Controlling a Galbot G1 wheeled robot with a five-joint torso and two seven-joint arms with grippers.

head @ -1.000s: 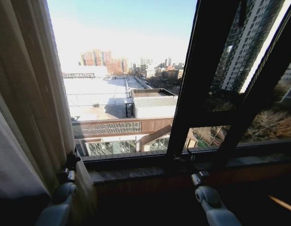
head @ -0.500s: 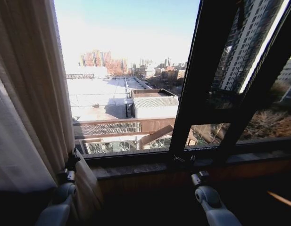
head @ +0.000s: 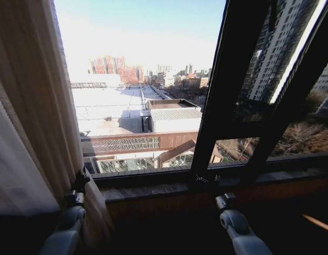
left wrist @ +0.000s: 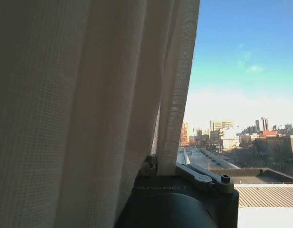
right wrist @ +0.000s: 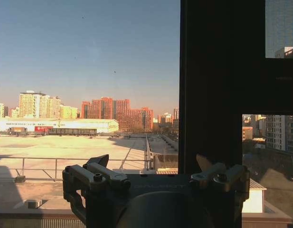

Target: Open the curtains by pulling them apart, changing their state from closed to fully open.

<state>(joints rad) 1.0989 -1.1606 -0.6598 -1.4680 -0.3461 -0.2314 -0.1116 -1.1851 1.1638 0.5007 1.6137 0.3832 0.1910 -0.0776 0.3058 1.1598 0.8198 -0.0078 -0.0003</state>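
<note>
the curtains [head: 31, 122] are hanging bunched at the window's left edge, glass mostly uncovered; opening judged nearly done. left gripper [head: 80, 181] is pressing into the hem folds, fingers' state: cannot tell. right gripper [right wrist: 155, 173] is hovering before the dark window frame [head: 235, 85], fingers spread, holding nothing.

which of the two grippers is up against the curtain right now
The left gripper: it sits low against the edge of the cream curtain, with fabric draped at its fingers. The right gripper is open, facing the dark window frame.
</note>
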